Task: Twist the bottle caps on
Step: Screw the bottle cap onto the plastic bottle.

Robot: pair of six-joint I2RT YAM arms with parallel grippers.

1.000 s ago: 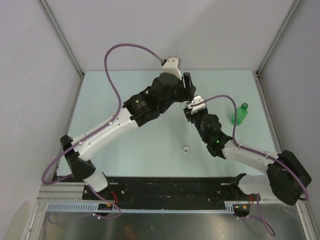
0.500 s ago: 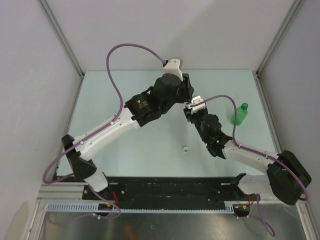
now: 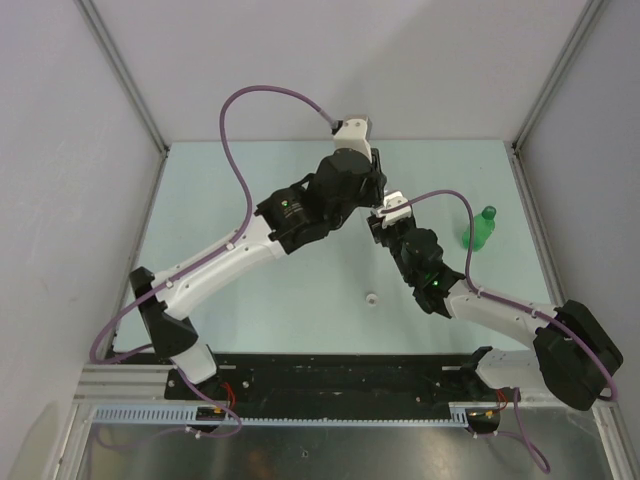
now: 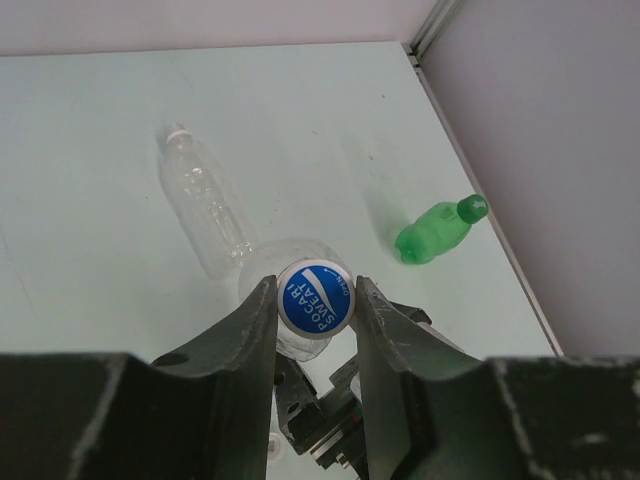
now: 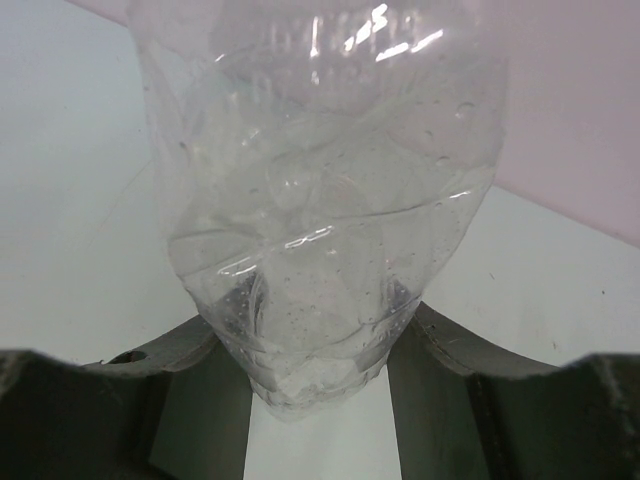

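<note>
Step in hand: seating the cap on the bottle that the right arm is presenting.

- Right gripper (image 5: pixel 318 335) is clamping the lower body of the held bottle (image 5: pixel 320 200). Its jaws are pressing in on both sides of the thin clear wall, about half open.
- Left gripper (image 4: pixel 315 288) is sitting directly over the neck, its jaws flanking the blue-topped cap (image 4: pixel 314 296) on either side. The gaps are looking nil or nearly so. From the wrist view I cannot tell whether the pinch is actually made.
- The cap is resting on the neck of the held bottle, mid-table, between the two arms.
- Green bottle (image 4: pixel 432 236) is standing near the right wall with its green cap on. Spare bottle (image 4: pixel 205 200) is lying on the table (image 4: pixel 100 100) behind. A loose cap (image 3: pixel 371 297) is waiting nearer the arm bases.

Judgement on doing it well:
- Confirm a firm, centred pinch on the cap rim before any twist; an off-centre grip is likely to tip it.
- Keep the cap's axis in line with the neck and press down lightly, so the threads catch rather than cross.
- Turn from the left wrist only, with the right arm doing nothing but resisting.
- The right grip wants to be firm enough to stop spin, yet not so hard that the soft wall buckles.
- Expect to release, rewind and re-pinch several times.
</note>
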